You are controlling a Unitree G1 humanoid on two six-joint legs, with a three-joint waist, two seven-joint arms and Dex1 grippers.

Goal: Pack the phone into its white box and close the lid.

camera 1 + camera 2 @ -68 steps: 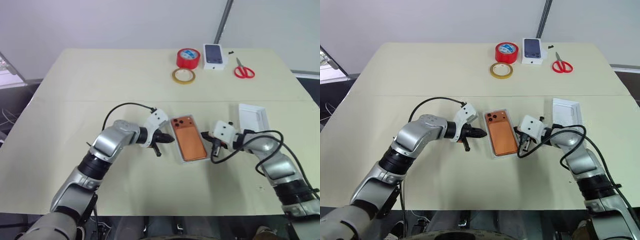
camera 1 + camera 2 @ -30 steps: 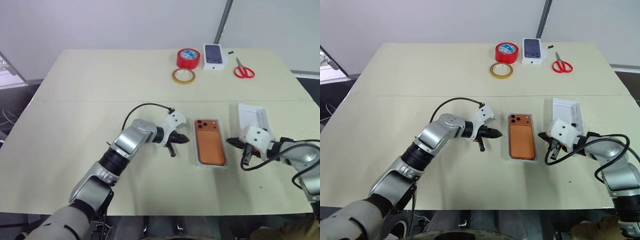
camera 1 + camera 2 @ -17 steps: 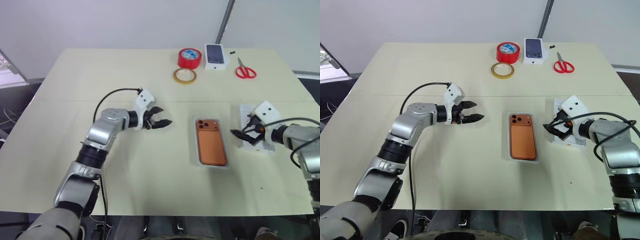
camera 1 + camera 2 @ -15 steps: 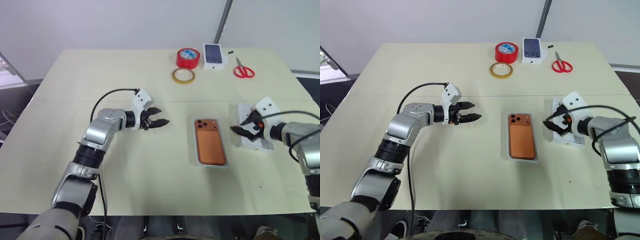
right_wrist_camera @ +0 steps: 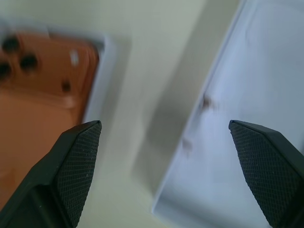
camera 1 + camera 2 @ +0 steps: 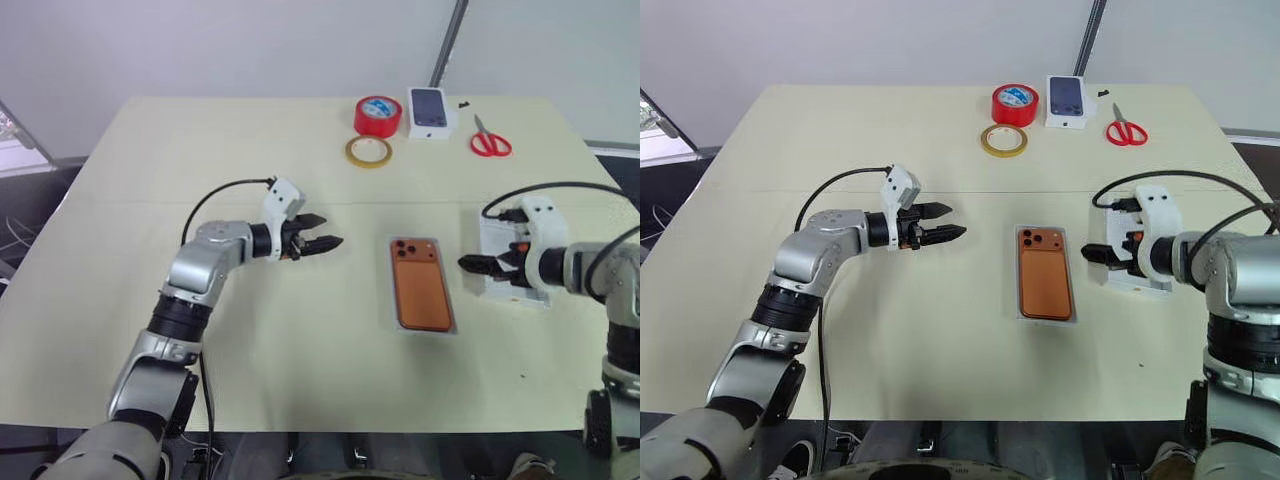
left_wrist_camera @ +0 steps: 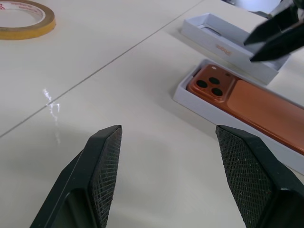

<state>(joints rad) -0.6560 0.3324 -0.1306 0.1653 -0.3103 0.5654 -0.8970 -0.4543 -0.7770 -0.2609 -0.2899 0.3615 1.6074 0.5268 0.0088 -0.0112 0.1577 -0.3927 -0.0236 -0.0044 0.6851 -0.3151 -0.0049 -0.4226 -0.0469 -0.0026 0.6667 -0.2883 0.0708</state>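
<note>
In the white box (image 6: 448,325) at mid-table lies the phone (image 6: 420,291), back up. The left gripper (image 6: 330,243) and right gripper (image 6: 468,263) both hang spread, empty.

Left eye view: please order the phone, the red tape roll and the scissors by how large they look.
1. phone, largest
2. red tape roll
3. scissors
The roll and scissors look nearly alike; both lie farther from the camera.

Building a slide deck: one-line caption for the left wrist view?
Open left hand faces the orange phone lying in its white box.
</note>
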